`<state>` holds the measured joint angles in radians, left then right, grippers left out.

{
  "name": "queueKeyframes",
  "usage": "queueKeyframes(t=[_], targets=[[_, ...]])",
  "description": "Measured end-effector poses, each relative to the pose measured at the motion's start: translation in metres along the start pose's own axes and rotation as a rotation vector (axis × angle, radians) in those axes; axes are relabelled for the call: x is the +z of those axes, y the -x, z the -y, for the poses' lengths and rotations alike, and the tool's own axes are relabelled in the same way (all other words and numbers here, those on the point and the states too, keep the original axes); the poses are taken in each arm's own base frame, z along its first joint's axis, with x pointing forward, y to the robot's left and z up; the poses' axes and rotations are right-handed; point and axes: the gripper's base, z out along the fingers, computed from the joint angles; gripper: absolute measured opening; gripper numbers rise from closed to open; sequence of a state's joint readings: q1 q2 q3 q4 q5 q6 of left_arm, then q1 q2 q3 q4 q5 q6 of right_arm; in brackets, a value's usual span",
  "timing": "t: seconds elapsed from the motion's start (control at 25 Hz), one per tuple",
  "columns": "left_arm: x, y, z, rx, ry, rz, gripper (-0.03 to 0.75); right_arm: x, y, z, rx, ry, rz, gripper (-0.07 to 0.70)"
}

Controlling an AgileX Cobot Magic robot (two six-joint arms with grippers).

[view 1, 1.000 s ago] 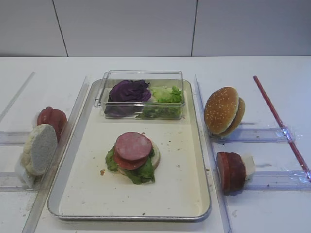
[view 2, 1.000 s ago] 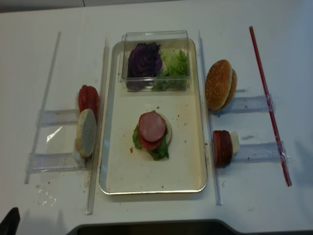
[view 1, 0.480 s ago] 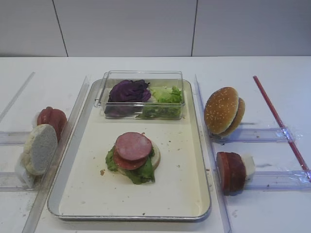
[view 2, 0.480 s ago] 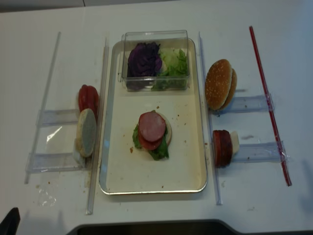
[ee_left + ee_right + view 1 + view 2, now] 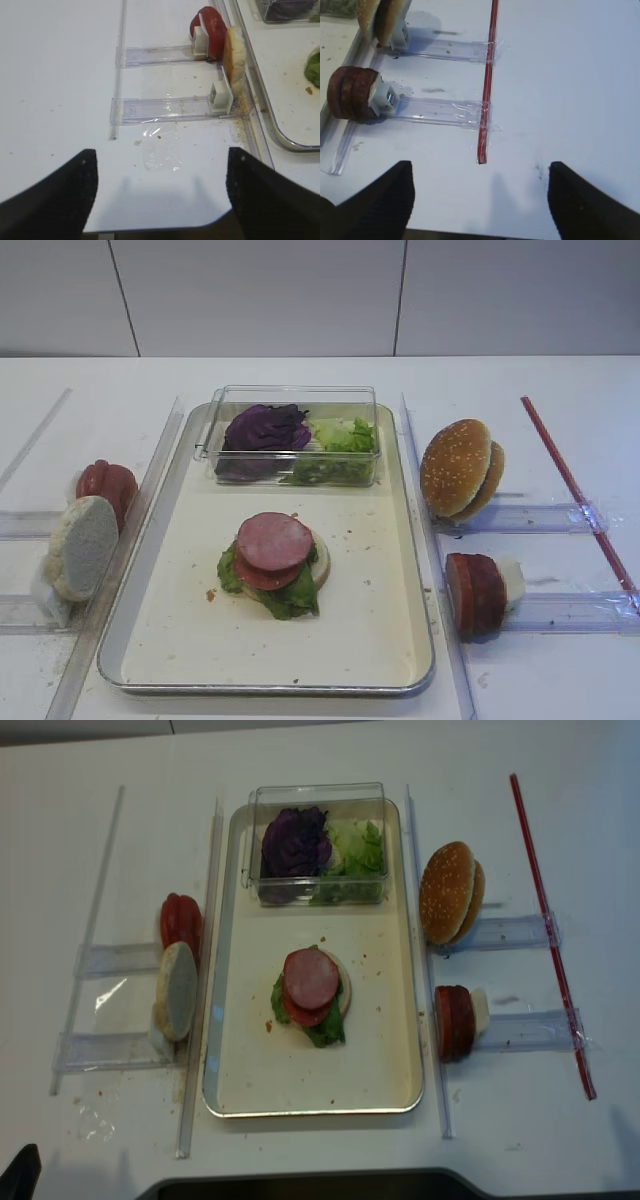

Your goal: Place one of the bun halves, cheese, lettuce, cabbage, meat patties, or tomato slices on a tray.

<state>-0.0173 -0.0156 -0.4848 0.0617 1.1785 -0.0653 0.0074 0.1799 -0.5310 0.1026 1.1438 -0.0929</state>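
Both claws hang wide apart and empty: the right claw above bare table near the red stick, the left claw near the clear racks. On the tray sits a stack topped by a meat patty.

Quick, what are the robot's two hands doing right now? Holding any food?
Left gripper: jaws wide open, holding nothing.
Right gripper: jaws wide open, holding nothing.
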Motion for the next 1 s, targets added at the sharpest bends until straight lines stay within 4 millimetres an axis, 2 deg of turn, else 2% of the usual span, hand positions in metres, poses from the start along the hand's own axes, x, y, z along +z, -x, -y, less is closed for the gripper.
queueKeyframes(t=[0.16,0.36,1.0], targets=[[0.000,0.000,0.000,0.000,0.000,0.000,0.492,0.002,-0.014,-0.001,0.013,-0.001,0.023,0.562],[0.000,0.000,0.000,0.000,0.000,0.000,0.492,-0.002,-0.023,-0.001,0.030,-0.003,0.083,0.562],[0.000,0.000,0.000,0.000,0.000,0.000,0.492,-0.006,-0.028,-0.002,0.030,-0.006,0.132,0.562]])
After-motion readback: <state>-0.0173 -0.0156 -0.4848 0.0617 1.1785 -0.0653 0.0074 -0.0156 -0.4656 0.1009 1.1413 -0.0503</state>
